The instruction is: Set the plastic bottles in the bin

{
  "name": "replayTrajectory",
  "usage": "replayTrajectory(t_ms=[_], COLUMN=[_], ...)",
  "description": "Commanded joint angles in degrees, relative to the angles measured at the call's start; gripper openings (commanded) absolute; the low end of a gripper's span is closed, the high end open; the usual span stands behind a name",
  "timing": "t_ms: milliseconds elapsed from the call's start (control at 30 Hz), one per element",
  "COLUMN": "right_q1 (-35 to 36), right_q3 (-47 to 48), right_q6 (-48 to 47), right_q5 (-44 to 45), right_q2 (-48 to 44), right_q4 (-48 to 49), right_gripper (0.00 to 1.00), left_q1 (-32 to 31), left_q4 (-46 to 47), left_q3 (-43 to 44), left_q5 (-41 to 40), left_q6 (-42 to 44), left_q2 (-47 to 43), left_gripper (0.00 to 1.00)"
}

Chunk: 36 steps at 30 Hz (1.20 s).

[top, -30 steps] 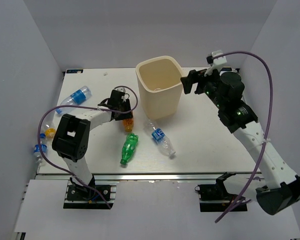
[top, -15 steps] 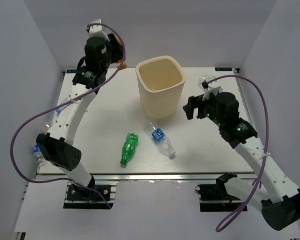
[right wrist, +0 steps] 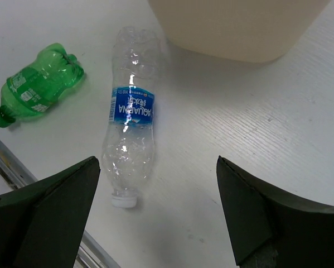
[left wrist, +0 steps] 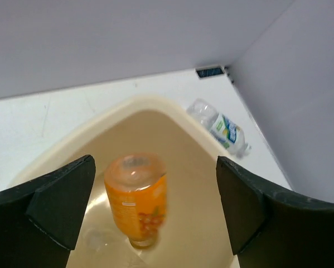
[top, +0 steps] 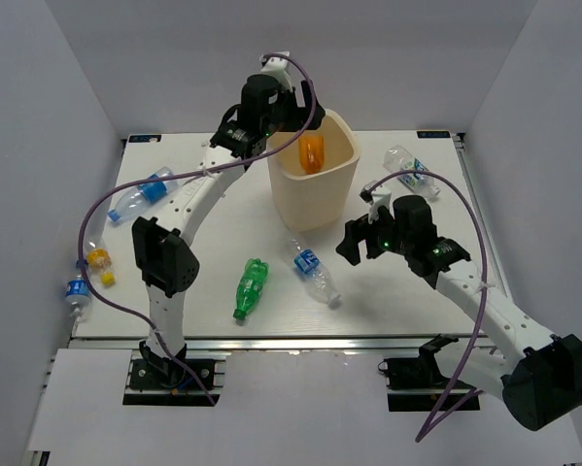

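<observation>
The cream bin (top: 325, 199) stands at the back middle of the table. My left gripper (top: 292, 134) hangs open above its rim. The orange bottle (top: 312, 153) is loose inside the bin mouth, neck down, blurred in the left wrist view (left wrist: 136, 198), touching neither finger. My right gripper (top: 353, 241) is open and empty, just right of a clear bottle (top: 315, 272) lying in front of the bin (right wrist: 239, 28). That clear bottle (right wrist: 130, 134) and a green bottle (right wrist: 38, 84) show in the right wrist view. The green bottle (top: 250, 288) lies left of the clear one.
More clear bottles lie at the back right (top: 407, 165), also visible from the left wrist (left wrist: 219, 127), and at the left (top: 143, 192). A small orange-capped item (top: 98, 260) and a blue-capped one (top: 75, 289) sit at the left edge. White walls enclose the table.
My left arm lifted the orange bottle off the table, swung it over the bin and opened; the bottle now drops in. My right arm came down from beside the bin toward the clear bottle.
</observation>
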Motion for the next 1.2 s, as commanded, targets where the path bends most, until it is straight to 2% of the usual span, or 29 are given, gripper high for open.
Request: replayTrajectory(t_ms=[0,100,233,333,367,467,500,567,600,733,800,867,900,1000,1033,1167], right_q1=[1.8,4.1,8.5,12.6,14.0,15.4,15.5,16.0,16.2,16.7,17.2,18.3,19.1,20.3,20.7,23.3], right_q3=[-0.1,-0.1,0.5,0.9,1.0,0.9,0.7,0.8,0.8,-1.6,-2.0,-3.1,-3.7,-4.8,-4.7,1.7], right_q6=[-1.5,-1.5,-4.1,-5.1,-5.1,-4.2,-3.9,-3.3,-3.0,-3.1,-2.9,-2.9,-2.3,-2.2,-2.2,-2.7], right_q5=[-3.4,-3.1,-0.5,2.4,2.8,4.8,6.4,8.3,10.2,11.6,11.8,12.3,13.9,14.4,14.3,12.3], right_q2=[1.1,3.0,7.0,11.1,13.0,16.7,17.7,21.0,22.1,27.4,28.6,29.1,28.2,25.2,22.4,13.6], right_q4=[4.0,5.8,7.6,9.4,11.1,15.3,17.4,18.6,19.7,23.5,23.9,24.2,23.6,21.5,20.1,9.3], right_gripper=[0.89,0.89,0.89,0.89,0.89,0.89,0.89,0.89,0.89,0.88,0.83,0.71,0.61,0.46,0.38,0.35], left_q1=[-0.9,-0.9,-0.9,-0.8,-0.7,0.5,1.9,4.0,6.0,8.4,8.4,8.4,8.4,8.4,8.4,8.4], left_q4=[-1.8,-3.0,-4.9,-5.9,-6.1,-7.0,-7.3,-8.0,-8.1,-8.6,-7.6,-6.6,-6.6,-8.0,-8.5,-8.8], left_q3=[3.1,5.6,5.8,-0.9,-7.1,-17.9,-25.4,-32.8,-39.6,-53.5,-59.3,-62.1,-64.1,-65.6,-66.6,-69.4], left_q5=[1.3,0.3,-5.6,-11.6,-13.2,-18.3,-18.9,-18.3,-17.7,-14.1,-11.8,-9.3,-8.0,-7.3,-7.3,-6.7], left_q6=[0.8,1.3,3.0,2.8,2.4,-0.6,-3.2,-6.3,-9.0,-12.8,-13.4,-13.8,-13.8,-13.3,-13.2,-13.0], left_q2=[-2.1,-2.7,-8.1,-13.2,-17.5,-26.3,-28.5,-32.5,-36.0,-43.8,-47.7,-50.0,-51.4,-52.5,-53.1,-54.4], left_gripper=[0.98,0.98,0.98,0.98,0.98,0.98,0.98,0.98,0.98,0.98,0.98,0.98,0.98,0.98,0.98,0.98])
